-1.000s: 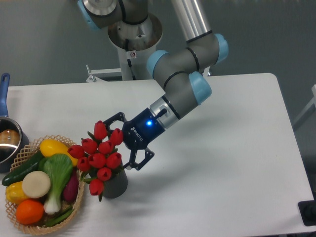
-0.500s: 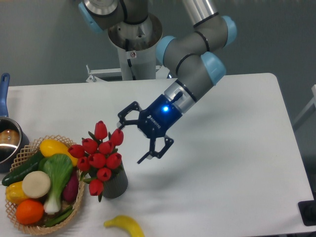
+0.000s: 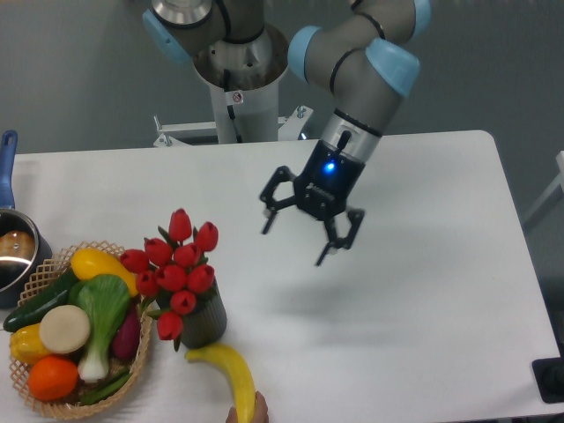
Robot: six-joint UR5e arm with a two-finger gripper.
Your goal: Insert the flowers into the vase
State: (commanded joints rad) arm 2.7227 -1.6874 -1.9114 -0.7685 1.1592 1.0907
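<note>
The gripper [image 3: 296, 240] is hanging wide open and empty, well right of the vase [image 3: 205, 323], which is holding the flowers [image 3: 173, 269].

Wicker basket [image 3: 46, 264] near left w/ veg: yellow squash [image 3: 95, 262], green-white leafy veg [image 3: 101, 308], orange [image 3: 51, 377]. Blue-handled pot [image 3: 13, 247] at left edge. Banana [image 3: 231, 372] at near edge on white table [image 3: 423, 352].

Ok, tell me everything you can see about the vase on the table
The vase is a short, dark grey, matte-looking cylinder standing upright on the white table, right beside the wicker basket. The flowers, red tulips with green leaves, sit in it and hide its mouth. A banana lies just in front. The open gripper is well clear.
</note>
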